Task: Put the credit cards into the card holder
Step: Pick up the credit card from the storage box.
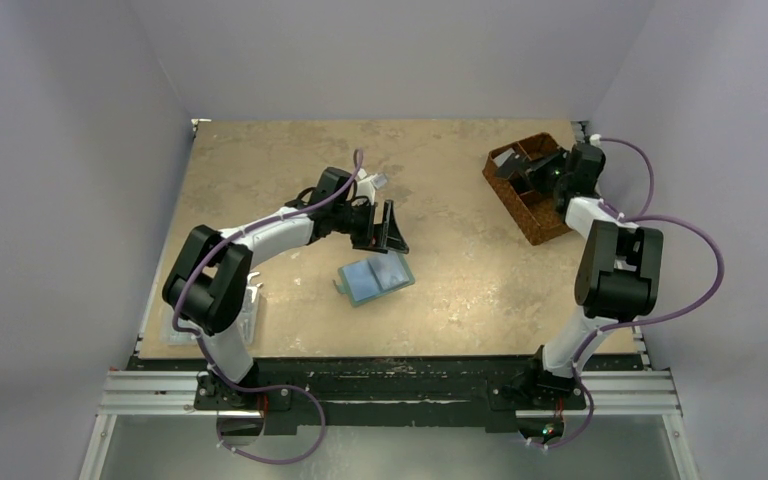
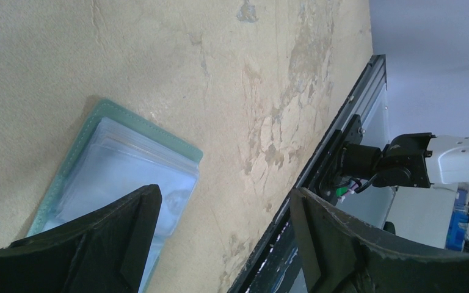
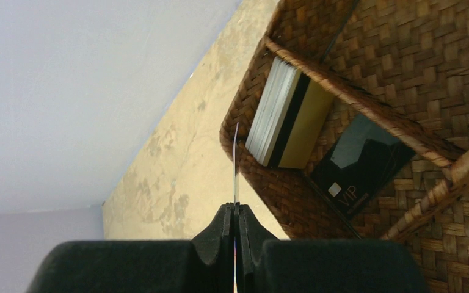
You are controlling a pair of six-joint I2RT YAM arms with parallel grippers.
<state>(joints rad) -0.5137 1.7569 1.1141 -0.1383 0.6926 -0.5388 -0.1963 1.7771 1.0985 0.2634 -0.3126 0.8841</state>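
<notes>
The desk (image 2: pixel 220 73) top is tan and matt. It looks rough, with pale cracked patches. Along its near edge runs a silver metal rail (image 1: pixel 390 395). The card holder (image 2: pixel 116 165) has a soft green stitched rim and clear, shiny plastic pockets. The basket (image 3: pixel 403 49) is made of brown woven strips, bumpy and dull. In it, a black card (image 3: pixel 360 162) is glossy and a stack of cards (image 3: pixel 287 116) looks smooth. The left gripper (image 2: pixel 223 201) and right gripper (image 3: pixel 235 210) are matt black. The right one pinches a thin card (image 3: pixel 236 159), seen edge-on.
</notes>
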